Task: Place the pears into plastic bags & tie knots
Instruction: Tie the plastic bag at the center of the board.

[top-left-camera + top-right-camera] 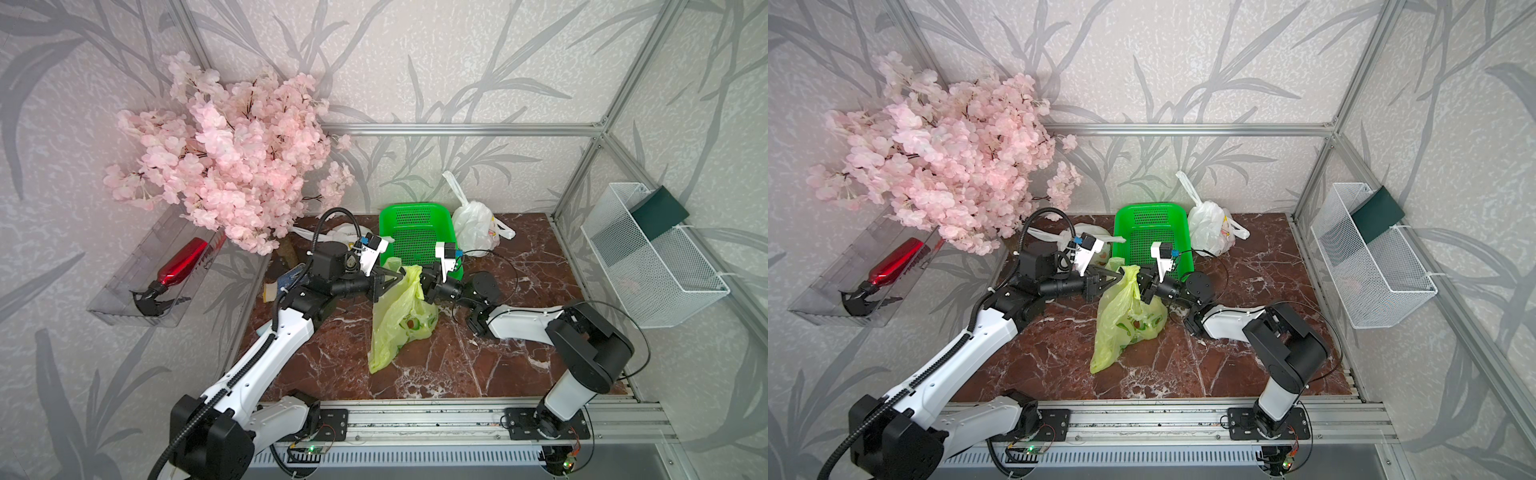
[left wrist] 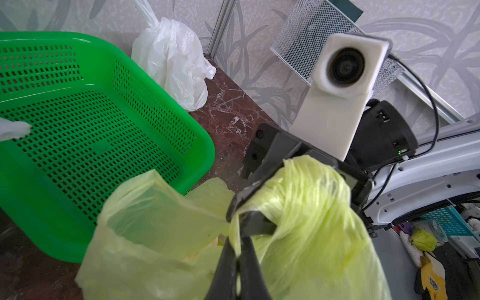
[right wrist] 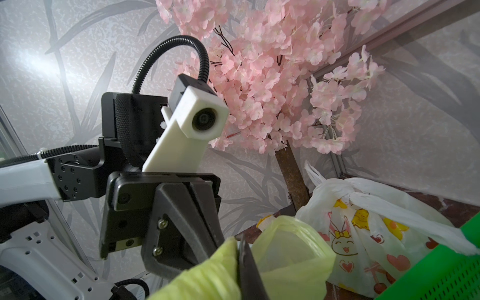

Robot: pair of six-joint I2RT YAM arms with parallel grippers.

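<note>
Yellow-green bag (image 1: pixel 388 328) with pears (image 1: pixel 417 326) stands at centre of frame before the green basket (image 1: pixel 419 232), handle pinched in my closed left fingers (image 2: pixel 224 270); my right fingers (image 2: pixel 255 185) touch it, closed or not I cannot tell

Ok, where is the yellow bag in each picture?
Top view: yellow bag in the middle, in front of the green basket.
Top view: the same, bag in front of the basket.
Left wrist: close up, bag next to the basket.
Right wrist: close up, bag with the basket beside it.
Landmark: the green basket, in all four.
</note>
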